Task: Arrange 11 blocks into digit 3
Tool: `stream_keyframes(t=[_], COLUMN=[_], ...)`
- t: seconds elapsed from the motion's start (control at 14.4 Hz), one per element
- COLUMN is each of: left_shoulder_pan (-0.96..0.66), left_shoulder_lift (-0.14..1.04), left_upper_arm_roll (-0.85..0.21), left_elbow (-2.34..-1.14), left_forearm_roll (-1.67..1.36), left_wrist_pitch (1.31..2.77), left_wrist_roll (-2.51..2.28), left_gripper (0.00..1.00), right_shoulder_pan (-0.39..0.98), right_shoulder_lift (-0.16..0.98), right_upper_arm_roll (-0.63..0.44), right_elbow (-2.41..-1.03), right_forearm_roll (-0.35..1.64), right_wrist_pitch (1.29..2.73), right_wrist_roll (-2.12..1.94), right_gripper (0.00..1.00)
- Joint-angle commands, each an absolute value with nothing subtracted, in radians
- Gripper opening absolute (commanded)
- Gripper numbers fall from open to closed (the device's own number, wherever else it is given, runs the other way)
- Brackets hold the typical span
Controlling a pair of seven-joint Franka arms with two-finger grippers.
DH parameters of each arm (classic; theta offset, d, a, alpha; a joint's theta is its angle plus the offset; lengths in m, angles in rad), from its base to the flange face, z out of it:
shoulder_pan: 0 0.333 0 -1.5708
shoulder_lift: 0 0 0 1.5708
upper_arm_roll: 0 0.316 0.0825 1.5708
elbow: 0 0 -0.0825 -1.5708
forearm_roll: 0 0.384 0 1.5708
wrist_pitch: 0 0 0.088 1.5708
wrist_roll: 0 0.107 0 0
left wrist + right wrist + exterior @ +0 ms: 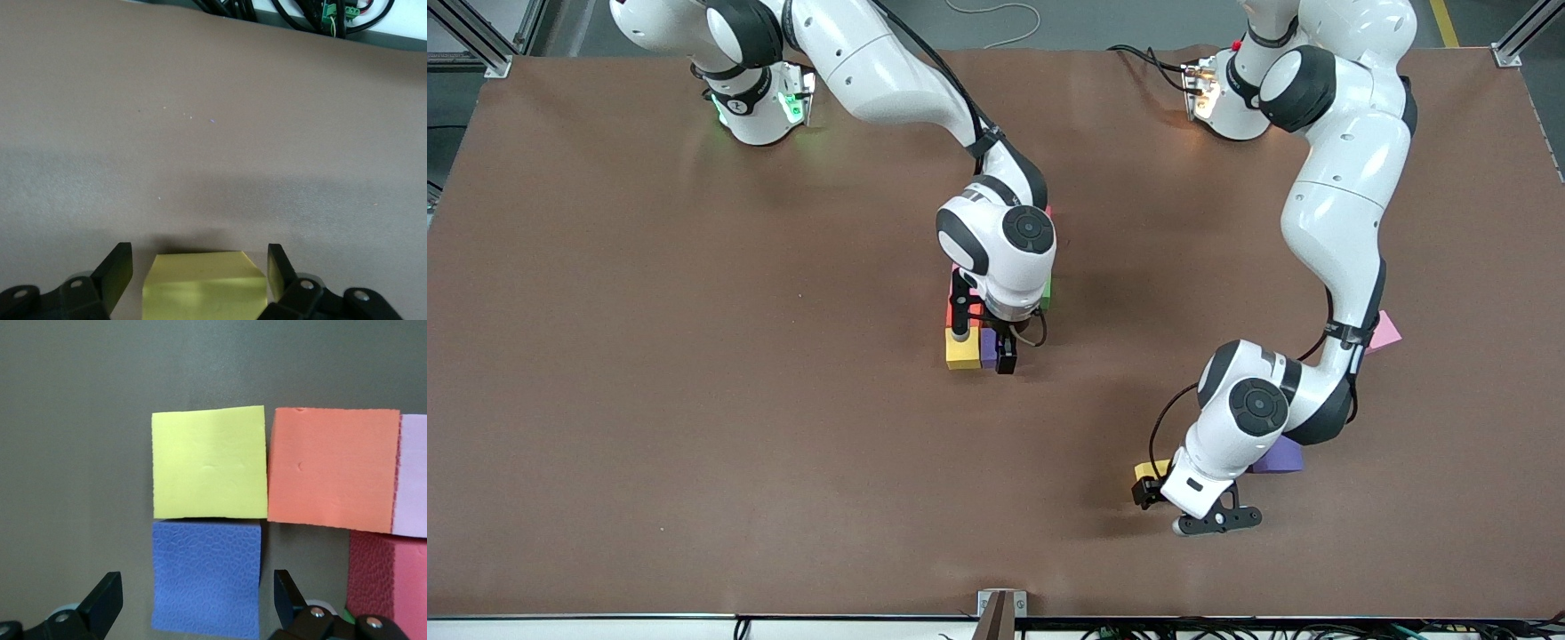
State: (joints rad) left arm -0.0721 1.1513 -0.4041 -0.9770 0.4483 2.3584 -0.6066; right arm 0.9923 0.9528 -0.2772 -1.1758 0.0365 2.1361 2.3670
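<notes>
The digit 3 (996,311), mid-table, is only partly built. The right gripper (983,348) is seen open just above it, jaws astride a purple block (205,577) beside a yellow block (209,463) (seemingly just placed). The left gripper (1199,505), open, straddles a loose yellow block (203,285) near the front camera; closing and lifting are judged next.

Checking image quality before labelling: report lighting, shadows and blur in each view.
Front view: even light, soft arm shadows on the table. Left wrist view: yellow block sharp, a broad shadow band just ahead of it. Right wrist view: dim table, purple block texture crisp, finger edges soft.
</notes>
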Motion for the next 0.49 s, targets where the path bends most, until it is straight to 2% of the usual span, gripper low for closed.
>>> stream_keyframes(t=[0.0,0.21,0.42], left_shoulder_pan=[-0.083,-0.084,-0.083], left_shoulder_lift=[1.154,1.152,1.141], left_upper_arm_roll=[-0.391,-0.391,-0.391], left_elbow=[-0.966,-0.966,-0.966], left_forearm_roll=[0.411,0.405,0.405], left_wrist_pitch=[2.352,2.306,2.278], left_wrist_roll=[-0.617,-0.617,-0.621], left_gripper=[0.88,0.75,0.43], right_shoulder_pan=[0.991,0.967,0.919], right_shoulder_lift=[0.907,0.887,0.841], right_upper_arm_roll=[-0.279,-0.276,-0.276], right_elbow=[-1.183,-1.112,-1.095], right_forearm_roll=[0.025,0.032,0.038], right_wrist_pitch=[2.091,2.011,1.996], right_wrist_roll=[2.373,2.280,2.105], right_gripper=[1.00,1.00,1.00])
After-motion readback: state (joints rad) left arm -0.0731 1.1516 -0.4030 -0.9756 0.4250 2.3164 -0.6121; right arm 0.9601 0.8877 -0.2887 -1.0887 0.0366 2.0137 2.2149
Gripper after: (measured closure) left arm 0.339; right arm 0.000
